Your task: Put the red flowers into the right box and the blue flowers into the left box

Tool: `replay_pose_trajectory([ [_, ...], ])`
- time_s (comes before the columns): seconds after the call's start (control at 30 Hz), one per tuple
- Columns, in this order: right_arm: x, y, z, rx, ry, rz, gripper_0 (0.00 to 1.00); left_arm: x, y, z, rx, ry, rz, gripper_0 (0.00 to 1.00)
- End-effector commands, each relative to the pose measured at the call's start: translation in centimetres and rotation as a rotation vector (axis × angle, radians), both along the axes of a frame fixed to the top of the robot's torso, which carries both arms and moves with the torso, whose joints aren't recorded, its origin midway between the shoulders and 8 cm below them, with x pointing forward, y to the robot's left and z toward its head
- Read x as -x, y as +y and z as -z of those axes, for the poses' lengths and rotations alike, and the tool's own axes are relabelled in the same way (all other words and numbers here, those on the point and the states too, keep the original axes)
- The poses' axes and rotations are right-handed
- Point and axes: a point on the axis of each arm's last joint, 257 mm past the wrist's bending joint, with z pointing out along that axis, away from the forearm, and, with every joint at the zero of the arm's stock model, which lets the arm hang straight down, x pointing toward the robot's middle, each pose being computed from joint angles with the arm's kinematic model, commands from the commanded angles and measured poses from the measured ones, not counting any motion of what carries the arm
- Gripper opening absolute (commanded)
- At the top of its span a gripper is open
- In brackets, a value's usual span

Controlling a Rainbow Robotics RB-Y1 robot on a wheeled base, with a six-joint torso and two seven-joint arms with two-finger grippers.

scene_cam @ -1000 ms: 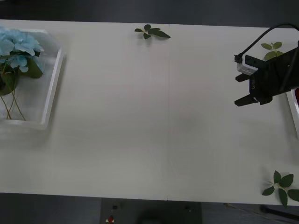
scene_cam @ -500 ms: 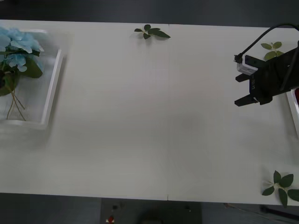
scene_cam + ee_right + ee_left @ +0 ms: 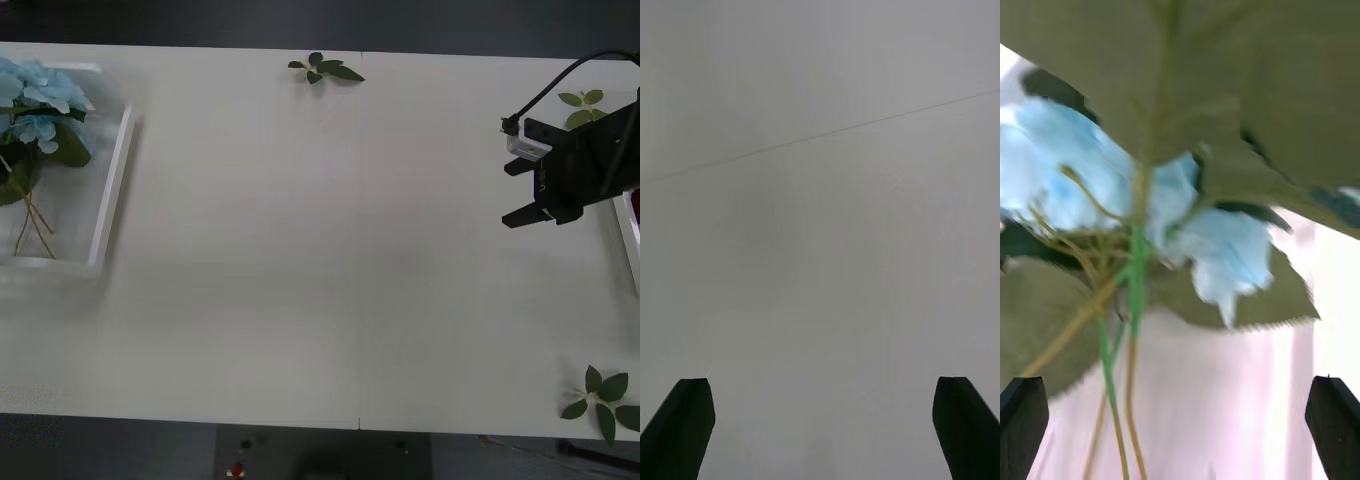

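Jaws apart: blue flowers [image 3: 38, 95] boxed

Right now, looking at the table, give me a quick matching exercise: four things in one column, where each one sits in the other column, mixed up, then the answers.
Things:
1. blue flowers
2. right gripper
3. leaf sprig with five leaves
4. right box

Places:
A. far edge of the table, near the middle
B. inside the left box
C. thin rim at the table's right edge
D. open over bare table, right side

Pairs: 1-B, 2-D, 3-A, 4-C
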Motion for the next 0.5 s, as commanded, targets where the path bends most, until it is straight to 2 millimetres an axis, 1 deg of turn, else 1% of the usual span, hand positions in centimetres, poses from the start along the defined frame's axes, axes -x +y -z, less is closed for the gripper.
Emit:
replay_pose_trajectory([
  [0.03,-0.1,-0.6,-0.8,0.016,-0.020,0.001,0.85,1.6,2.4,-6.1,-0.039,0.013,0.039,1.00],
  [0.2,-0.1,-0.6,-0.8,0.016,-0.020,0.001,0.86,4.0,3.1,-7.1,-0.074,0.111,0.099,1.00],
  [0.3,-0.1,-0.6,-0.8,0.016,-0.020,0.001,0.85,5.3,3.6,-8.4,-0.087,0.149,0.126,1.00],
  [0.37,-0.1,-0.6,-0.8,0.016,-0.020,0.001,0.86,6.5,3.7,-9.9,-0.093,0.174,0.158,1.00],
  [0.4,-0.1,-0.6,-0.8,0.016,-0.020,0.001,0.86,6.9,3.7,-10.1,-0.090,0.183,0.166,1.00],
  [0.47,-0.1,-0.6,-0.8,0.016,-0.020,0.001,0.86,8.5,4.0,-11.7,-0.098,0.215,0.194,1.00],
  [0.5,-0.1,-0.6,-0.8,0.016,-0.020,0.001,0.86,8.9,4.1,-12.1,-0.100,0.224,0.201,1.00],
])
